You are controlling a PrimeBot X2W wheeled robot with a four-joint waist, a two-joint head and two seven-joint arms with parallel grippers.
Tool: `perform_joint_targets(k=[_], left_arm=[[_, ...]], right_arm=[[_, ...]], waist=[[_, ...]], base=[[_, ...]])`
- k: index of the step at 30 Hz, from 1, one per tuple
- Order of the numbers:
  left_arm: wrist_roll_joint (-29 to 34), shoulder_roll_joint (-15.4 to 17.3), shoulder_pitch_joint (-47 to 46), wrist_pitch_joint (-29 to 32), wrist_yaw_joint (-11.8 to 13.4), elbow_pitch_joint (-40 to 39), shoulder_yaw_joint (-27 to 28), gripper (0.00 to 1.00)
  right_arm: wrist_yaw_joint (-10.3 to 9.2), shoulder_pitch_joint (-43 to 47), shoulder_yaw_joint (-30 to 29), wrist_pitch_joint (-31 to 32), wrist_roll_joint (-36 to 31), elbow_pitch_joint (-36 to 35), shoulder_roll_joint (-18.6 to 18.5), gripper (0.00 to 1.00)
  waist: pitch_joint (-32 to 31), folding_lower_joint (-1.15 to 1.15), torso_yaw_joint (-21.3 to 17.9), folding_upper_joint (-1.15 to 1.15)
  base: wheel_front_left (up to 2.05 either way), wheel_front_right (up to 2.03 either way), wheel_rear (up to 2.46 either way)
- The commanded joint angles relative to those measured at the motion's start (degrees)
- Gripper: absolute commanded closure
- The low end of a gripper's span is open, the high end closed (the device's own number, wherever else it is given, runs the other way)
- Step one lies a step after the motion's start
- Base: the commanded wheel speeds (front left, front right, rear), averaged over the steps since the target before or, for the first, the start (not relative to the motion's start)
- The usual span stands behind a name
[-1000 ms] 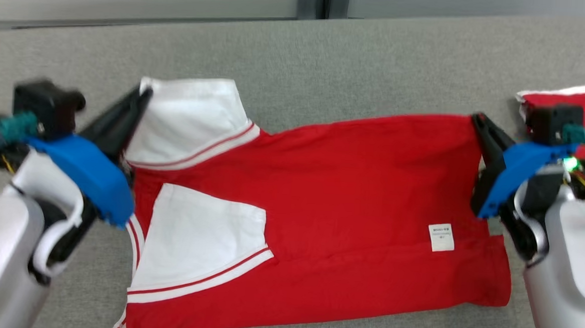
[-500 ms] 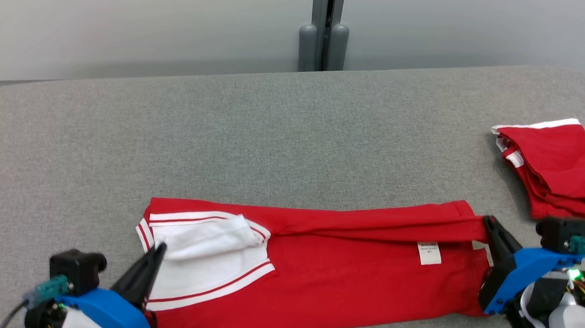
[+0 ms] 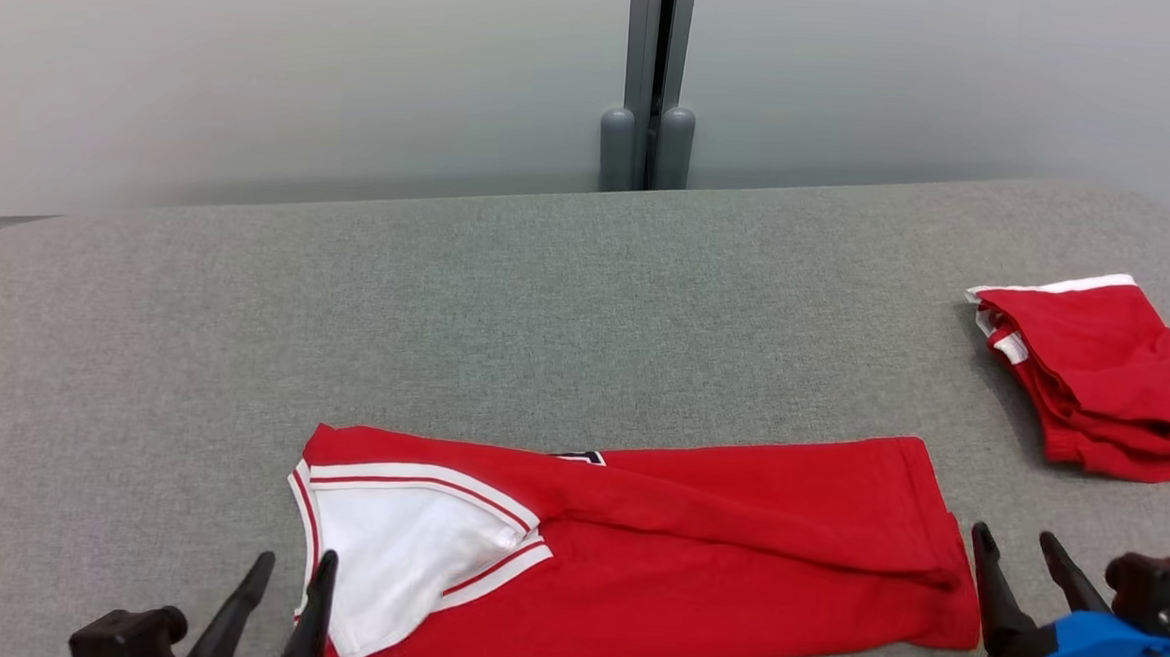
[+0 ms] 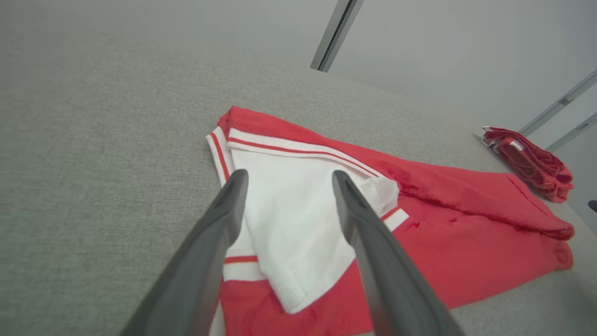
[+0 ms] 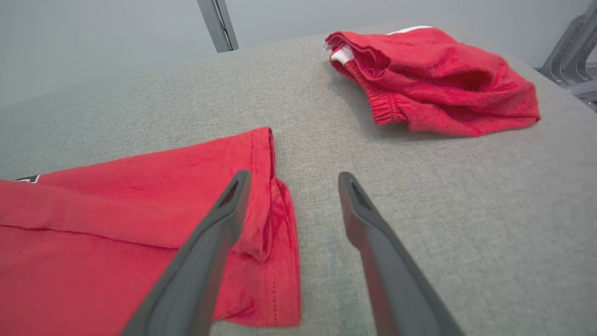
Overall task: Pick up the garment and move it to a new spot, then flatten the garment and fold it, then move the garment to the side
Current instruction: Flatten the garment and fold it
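Observation:
The garment (image 3: 694, 545), a red shirt with white sleeves and red-striped trim, lies folded lengthwise into a long band on the grey table (image 3: 547, 296). Its white sleeve end (image 3: 403, 549) points left. My left gripper (image 3: 294, 562) stands open at the lower left, just off the sleeve end, with nothing between its fingers. In the left wrist view the open gripper (image 4: 287, 179) hovers over the white sleeve (image 4: 298, 219). My right gripper (image 3: 1015, 539) is open beside the garment's right hem. In the right wrist view the gripper (image 5: 294, 179) straddles that hem (image 5: 275, 200), holding nothing.
A second red garment (image 3: 1103, 376) lies bunched near the table's right edge, also seen as a red pile (image 5: 429, 79) in the right wrist view. A grey post (image 3: 650, 82) stands behind the table against a pale wall. Bare felt stretches behind and left of the shirt.
Both grippers, shut on the shirt's far edge, drew it toward me, folding the shirt in half. They have now opened and pulled back, and the head camera has tilted up.

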Motion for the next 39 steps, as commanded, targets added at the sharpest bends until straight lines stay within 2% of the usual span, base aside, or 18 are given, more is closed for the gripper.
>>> perform_joint_targets(k=[1, 6, 12, 15, 24, 29, 30, 31, 33, 34, 39], left_arm=[[0.21, -0.48, 0.76, -1.82, 0.84, -0.6, 0.96, 0.0], [2.45, -1.59, 0.27, -4.81, 3.85, -1.93, 2.82, 0.0], [7.01, -3.11, -2.63, -6.01, 8.19, -1.54, 3.83, 0.0], [8.39, -4.12, -3.77, -6.23, 9.59, -1.02, 4.31, 0.0], [10.39, -5.04, -5.4, -6.51, 10.36, 0.68, 4.47, 0.0], [11.02, -5.23, -5.94, -6.62, 10.33, 0.86, 4.8, 0.0], [11.22, -5.28, -5.96, -6.63, 10.5, 0.86, 4.86, 0.0], [11.28, -5.32, -5.97, -6.65, 10.6, 0.85, 4.92, 0.0], [11.58, -5.41, -5.91, -6.68, 10.74, 0.76, 5.07, 0.0], [11.63, -5.45, -5.84, -6.68, 10.77, 0.7, 5.18, 0.0], [11.72, -5.7, -5.66, -6.68, 10.96, 0.4, 5.46, 0.0]], right_arm=[[0.01, 1.6, -0.91, -0.69, -0.47, -0.41, 0.51, 0.0], [0.01, 2.77, -2.84, -1.82, -1.04, -0.97, 1.3, 0.0], [0.01, 0.85, -2.59, -3.74, -2.41, -0.29, 1.68, 0.0], [0.01, -0.06, -2.16, -4.95, -3.49, 1.66, 1.84, 0.0], [0.01, -4.2, -3.48, -9.16, -8.31, 14.04, 1.97, 0.0], [0.01, -6.9, -2.32, -11.33, -7.4, 21.72, 2.0, 0.0], [0.01, -7.26, -1.97, -11.61, -7.35, 23.18, 2.05, 0.11], [0.01, -7.76, -1.55, -11.87, -7.01, 24.66, 2.08, 0.52], [0.01, -8.6, -0.7, -12.42, -6.29, 27.25, 2.19, 0.87], [0.01, -9.0, -0.34, -12.78, -6.16, 28.33, 2.22, 1.0], [-0.03, -11.15, -1.16, -14.64, -5.9, 30.4, 1.96, 1.0]], waist=[[-0.33, 0.01, 0.19, 0.0], [-0.73, 0.01, 0.85, 0.0], [-0.51, 0.01, 2.13, 0.0], [-0.11, 0.01, 2.84, 0.0], [1.56, 0.01, 4.74, 0.0], [2.08, 0.01, 5.29, 0.0], [2.14, 0.01, 5.32, 0.0], [2.19, 0.01, 5.31, 0.0], [2.23, 0.01, 5.18, 0.0], [2.25, 0.01, 5.05, 0.0], [2.28, 0.01, 4.03, 0.0]], base=[[0.0, 0.0, 0.0], [0.0, 0.0, 0.0], [0.0, 0.0, 0.0], [0.0, 0.0, 0.0], [0.0, 0.0, 0.0], [0.0, 0.0, 0.0], [0.0, 0.0, 0.0], [0.0, 0.0, 0.0], [0.0, 0.0, 0.0], [0.0, 0.0, 0.0], [0.0, 0.0, 0.0]])
